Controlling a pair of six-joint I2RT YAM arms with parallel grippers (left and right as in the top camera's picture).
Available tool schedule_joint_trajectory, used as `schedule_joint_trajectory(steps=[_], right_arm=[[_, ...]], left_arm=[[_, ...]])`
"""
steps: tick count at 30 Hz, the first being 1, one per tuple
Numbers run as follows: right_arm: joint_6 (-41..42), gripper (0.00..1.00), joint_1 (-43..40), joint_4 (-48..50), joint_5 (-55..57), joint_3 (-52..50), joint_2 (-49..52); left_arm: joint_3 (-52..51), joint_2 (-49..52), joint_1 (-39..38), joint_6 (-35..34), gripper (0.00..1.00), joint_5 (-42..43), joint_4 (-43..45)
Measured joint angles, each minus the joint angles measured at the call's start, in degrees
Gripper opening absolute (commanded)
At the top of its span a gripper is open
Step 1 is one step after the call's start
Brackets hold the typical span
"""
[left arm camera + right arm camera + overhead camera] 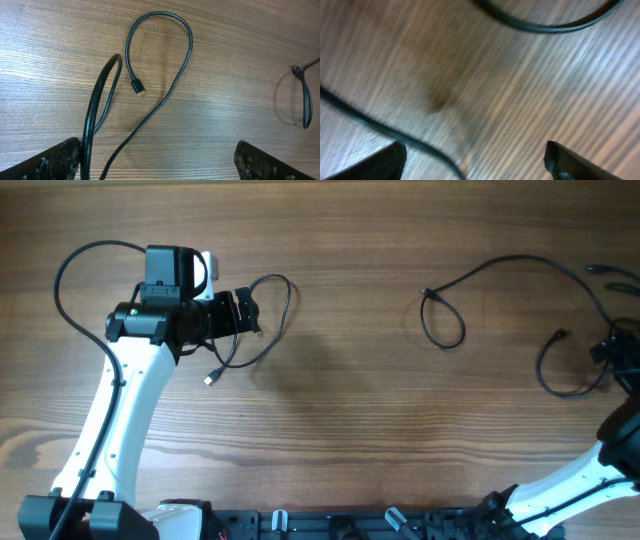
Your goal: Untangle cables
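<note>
My left gripper (244, 311) hangs spread over one cable (161, 13) lying alone at the left, kept clear, I'd judge, of the other cables (430, 297) far right, where my right gripper (608, 355) hovers low, jaws also apart

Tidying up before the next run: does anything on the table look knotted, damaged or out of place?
One thing: the middle cable crosses itself at its plug end, closing a small loop. The left cable lies loose, with no knot. No damage shows.
</note>
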Motion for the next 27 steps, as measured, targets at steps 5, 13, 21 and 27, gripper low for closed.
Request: schedule_joint_trajectory(steps=[5,13,21,27], right_arm=[[-4.13,0.72,-0.79,6.29,-4.09,-0.2,0.0],[-15.3,0.41,-0.74,16.04,-11.8,-2.54,0.02],[-16.55,0.04,-0.83,20.96,-14.38,-10.27,-0.55],[-8.94,0.04,-0.83,11.21,-20.98,-10.27,-1.4]], left_arm=[[0.0,0.0,0.0,0.0,1.0,0.0,0.13],[0.0,0.0,0.0,0.0,1.0,0.02,0.11],[0.0,0.0,0.0,0.0,1.0,0.02,0.15],[0.0,0.0,0.0,0.0,1.0,0.02,1.29]])
